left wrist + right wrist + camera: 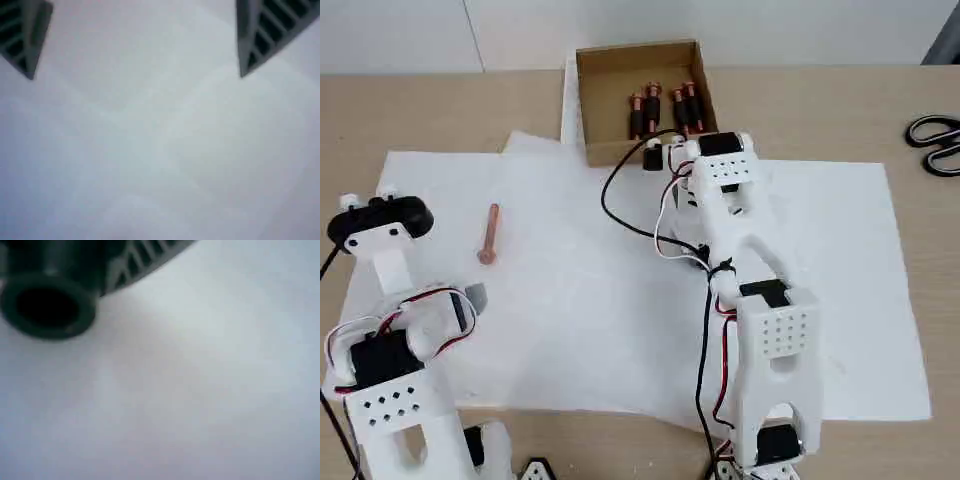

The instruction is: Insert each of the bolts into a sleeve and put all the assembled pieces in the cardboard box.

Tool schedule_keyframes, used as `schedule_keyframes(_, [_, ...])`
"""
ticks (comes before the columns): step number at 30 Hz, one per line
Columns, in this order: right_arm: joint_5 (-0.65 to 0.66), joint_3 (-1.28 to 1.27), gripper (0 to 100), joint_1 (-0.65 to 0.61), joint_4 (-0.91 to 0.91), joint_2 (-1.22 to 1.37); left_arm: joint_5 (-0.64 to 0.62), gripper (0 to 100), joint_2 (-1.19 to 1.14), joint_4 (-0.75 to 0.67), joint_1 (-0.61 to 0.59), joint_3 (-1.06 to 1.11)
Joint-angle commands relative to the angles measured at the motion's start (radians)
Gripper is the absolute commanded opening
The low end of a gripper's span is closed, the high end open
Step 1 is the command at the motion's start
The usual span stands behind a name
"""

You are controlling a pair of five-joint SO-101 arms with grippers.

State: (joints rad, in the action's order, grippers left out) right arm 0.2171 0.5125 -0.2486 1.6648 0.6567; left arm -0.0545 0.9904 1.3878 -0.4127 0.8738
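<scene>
A black tubular plastic sleeve [47, 307], clamped in the right hand [656, 157], hangs beside the brown cardboard box [585, 100] holding four assembled pieces [662, 108]. The left hand [136, 75] gapes wide over white paper [160, 165]. This looks like the last pairing: next, fetch the copper bolt [490, 233], which the high view places on the paper. The right wrist view shows the sleeve's empty bore.

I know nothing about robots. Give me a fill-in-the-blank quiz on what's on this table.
The box holds ___ assembled pieces.
One loose bolt lies on the white ___.
The right gripper holds a black ___.
Missing words: four; paper; sleeve.
</scene>
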Motion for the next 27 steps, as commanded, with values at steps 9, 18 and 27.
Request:
schedule_keyframes(9, [0.009, 0.014, 0.4, 0.042, 0.022, -0.298, 0.008, 25, -0.242, 0.103, 0.002, -0.246])
schedule_keyframes(18, [0.005, -0.101, 0.4, 0.11, 0.021, -0.305, 0.178, 25, -0.664, 0.137, 0.091, -0.522])
schedule_keyframes(27, [0.005, -0.123, 0.4, 0.11, 0.022, -0.306, 0.186, 19, -1.054, -0.002, 0.144, -0.72])
